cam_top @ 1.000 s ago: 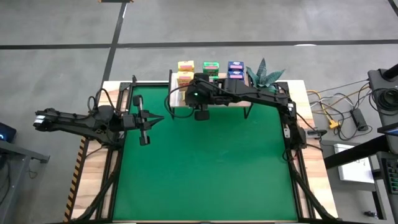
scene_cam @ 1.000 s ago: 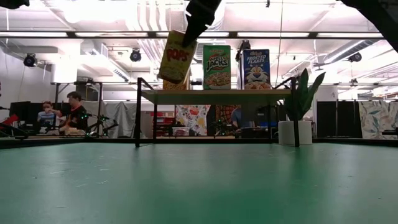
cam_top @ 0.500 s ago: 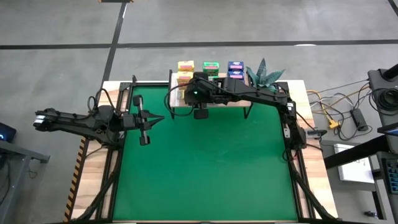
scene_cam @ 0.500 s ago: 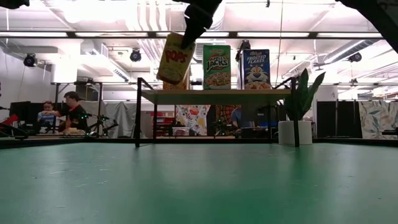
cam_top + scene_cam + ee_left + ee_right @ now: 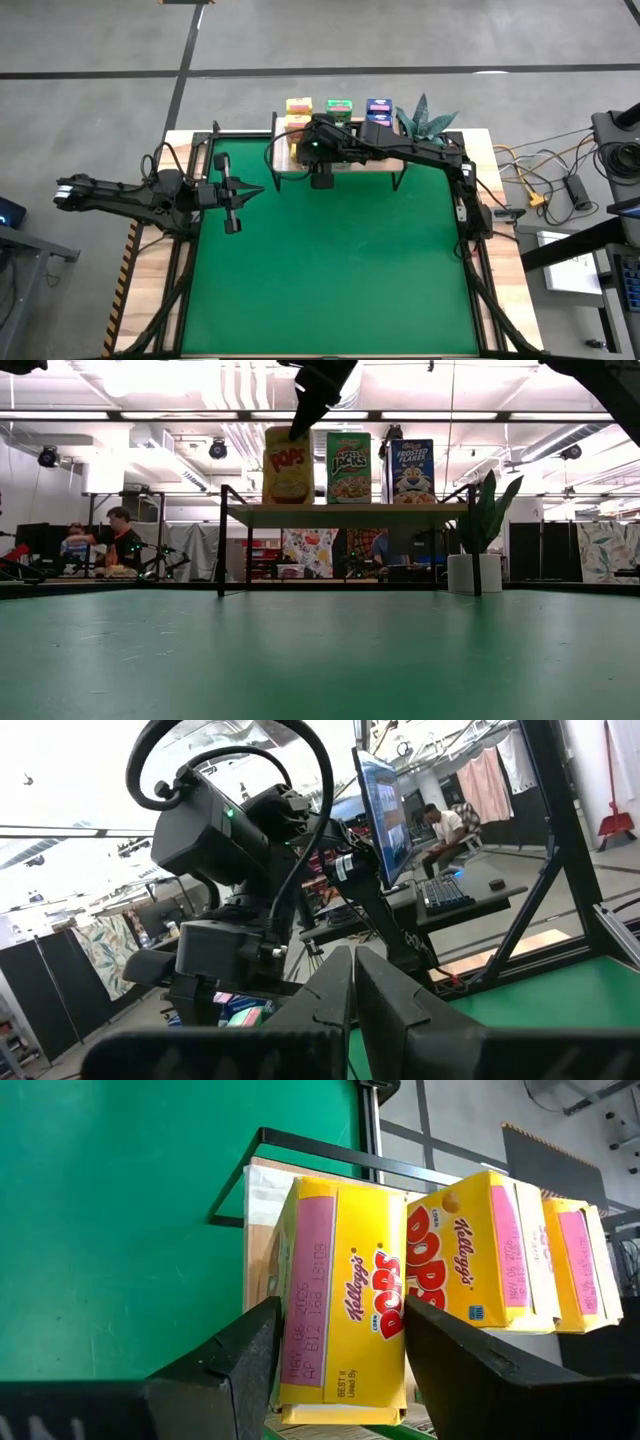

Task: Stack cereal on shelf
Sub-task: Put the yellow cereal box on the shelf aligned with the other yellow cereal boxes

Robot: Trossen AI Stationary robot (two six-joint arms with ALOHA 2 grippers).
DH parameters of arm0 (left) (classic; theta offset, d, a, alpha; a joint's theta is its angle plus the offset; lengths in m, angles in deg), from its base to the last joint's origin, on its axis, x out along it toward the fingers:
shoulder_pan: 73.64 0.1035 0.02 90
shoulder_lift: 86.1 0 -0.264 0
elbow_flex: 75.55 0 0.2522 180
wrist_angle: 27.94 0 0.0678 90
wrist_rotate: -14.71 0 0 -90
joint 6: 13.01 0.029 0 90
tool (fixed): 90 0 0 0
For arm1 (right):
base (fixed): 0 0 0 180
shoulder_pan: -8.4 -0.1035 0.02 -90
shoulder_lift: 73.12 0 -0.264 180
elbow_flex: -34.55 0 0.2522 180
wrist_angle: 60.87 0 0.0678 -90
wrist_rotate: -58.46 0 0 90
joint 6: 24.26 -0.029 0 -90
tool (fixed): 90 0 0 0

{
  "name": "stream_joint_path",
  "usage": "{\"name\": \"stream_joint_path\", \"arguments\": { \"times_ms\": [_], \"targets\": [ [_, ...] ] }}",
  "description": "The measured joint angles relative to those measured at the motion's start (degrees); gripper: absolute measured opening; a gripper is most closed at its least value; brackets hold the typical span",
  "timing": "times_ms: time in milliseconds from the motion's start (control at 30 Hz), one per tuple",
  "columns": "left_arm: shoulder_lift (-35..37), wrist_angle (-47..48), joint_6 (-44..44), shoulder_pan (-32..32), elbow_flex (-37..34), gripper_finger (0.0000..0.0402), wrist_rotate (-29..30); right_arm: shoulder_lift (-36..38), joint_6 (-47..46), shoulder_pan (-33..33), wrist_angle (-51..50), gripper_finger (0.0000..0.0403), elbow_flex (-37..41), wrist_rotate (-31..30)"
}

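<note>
Left gripper (image 5: 232,205) waits over the far-left part of the green mat (image 5: 340,270), well apart from the shelf; its fingers (image 5: 345,995) are pressed together, nothing between them.

Right gripper (image 5: 318,160) reaches over the left end of the shelf (image 5: 345,513). Its fingers (image 5: 235,1355) stand spread to either side of a yellow cereal box (image 5: 340,1300); a gap shows on each side, so no pinch on the box. In the low view that yellow box (image 5: 287,464) stands upright on the plank top, left of a green box (image 5: 347,467) and a blue box (image 5: 412,470), all three in a front row with fronts facing the camera.

Wrist view: two more yellow boxes (image 5: 480,1250) stand behind the first, in line.

High view: further yellow (image 5: 298,105), green (image 5: 340,105) and blue (image 5: 378,106) boxes at the far edge of the shelf. Potted plant (image 5: 478,545) just right of the shelf.

Beyond the table: people seated at desks (image 5: 105,545).
</note>
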State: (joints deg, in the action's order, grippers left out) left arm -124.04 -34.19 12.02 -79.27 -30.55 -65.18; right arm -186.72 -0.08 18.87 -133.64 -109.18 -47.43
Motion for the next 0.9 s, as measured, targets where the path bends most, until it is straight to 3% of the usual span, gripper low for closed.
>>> {"name": "stream_joint_path", "arguments": {
  "times_ms": [900],
  "targets": [
    [-0.01,0.02,0.0,0.0,0.0,0.0,-0.02,0.02,2.62,0.45,7.56,0.0192,3.48,-0.22]
  ]
}}
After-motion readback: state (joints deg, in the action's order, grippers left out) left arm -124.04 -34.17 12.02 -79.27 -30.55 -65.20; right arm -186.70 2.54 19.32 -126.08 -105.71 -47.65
